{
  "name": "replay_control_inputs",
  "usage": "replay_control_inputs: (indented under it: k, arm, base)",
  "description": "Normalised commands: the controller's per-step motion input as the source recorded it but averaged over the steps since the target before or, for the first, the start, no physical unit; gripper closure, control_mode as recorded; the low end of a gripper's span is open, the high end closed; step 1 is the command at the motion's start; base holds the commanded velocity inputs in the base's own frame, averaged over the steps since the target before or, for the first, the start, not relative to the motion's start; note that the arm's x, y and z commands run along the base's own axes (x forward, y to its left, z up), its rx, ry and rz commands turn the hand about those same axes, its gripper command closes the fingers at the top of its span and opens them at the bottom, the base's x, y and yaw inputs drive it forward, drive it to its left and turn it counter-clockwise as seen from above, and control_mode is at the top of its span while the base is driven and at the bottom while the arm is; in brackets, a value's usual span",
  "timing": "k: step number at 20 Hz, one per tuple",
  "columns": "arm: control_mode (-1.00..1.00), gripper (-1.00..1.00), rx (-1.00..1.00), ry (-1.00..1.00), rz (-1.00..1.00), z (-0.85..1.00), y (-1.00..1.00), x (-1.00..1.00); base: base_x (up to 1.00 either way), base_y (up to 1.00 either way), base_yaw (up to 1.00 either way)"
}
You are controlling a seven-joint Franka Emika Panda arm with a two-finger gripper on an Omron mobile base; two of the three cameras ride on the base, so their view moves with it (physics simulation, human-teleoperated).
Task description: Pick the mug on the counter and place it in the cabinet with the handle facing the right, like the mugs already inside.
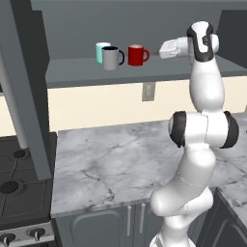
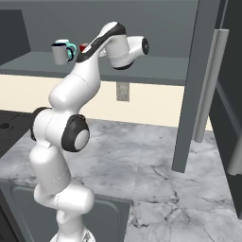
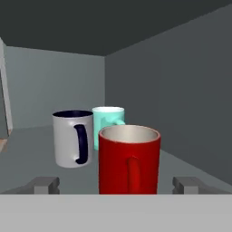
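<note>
Left base view: I see the red mug [image 1: 137, 55] standing upright on the shelf of the cabinet [image 1: 144, 72], upper centre of the frame, its handle [image 1: 146, 55] pointing toward the right edge. Just left of it stands the grey mug [image 1: 112, 58] with a dark handle, and behind that the teal mug [image 1: 101, 50]. The gripper [image 1: 155, 52] sits immediately right of the red mug, at the handle side; from here I cannot tell whether it touches.

Right base view: my arm crosses the upper left of the frame and covers most of the red mug [image 2: 83, 47], leaving a small red patch. The grey mug [image 2: 60, 53] and teal mug [image 2: 70, 48] remain visible left of the arm. The marble counter [image 2: 142, 156] fills the lower half.

Hand view: the red mug [image 3: 129, 159] stands at lower centre with its handle [image 3: 132, 176] facing the camera. The two fingertips [image 3: 44, 185] rise at either side of it, spread wide and clear of its walls, so the hand is open and holds nothing. Grey mug [image 3: 73, 137] and teal mug [image 3: 108, 121] stand behind, toward the left.
</note>
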Motion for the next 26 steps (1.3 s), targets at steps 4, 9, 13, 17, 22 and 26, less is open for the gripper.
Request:
replay_control_inputs:
  k: [4,9,13,17,22,26]
  arm:
    - [-1.0,-1.0,0.0,-0.04,-0.02,0.14,0.0,-0.42]
    - [-1.0,-1.0,0.0,-0.04,-0.03,0.11,0.0,-0.47]
    - [-1.0,-1.0,0.0,-0.02,-0.03,0.07,0.0,-0.56]
    - [-1.0,-1.0,0.0,-0.01,-0.03,0.05,0.0,-0.62]
    - [-1.0,-1.0,0.0,-0.01,-0.02,0.01,0.01,-0.69]
    - [-1.0,-1.0,0.0,-0.01,-0.04,0.0,0.02,-0.75]
  base:
    - [0.0,0.0,0.0]
    - [0.0,0.0,0.0]
    - [0.0,0.0,0.0]
    - [0.0,0.0,0.0]
    - [0.0,0.0,0.0]
    - [0.0,0.0,0.0]
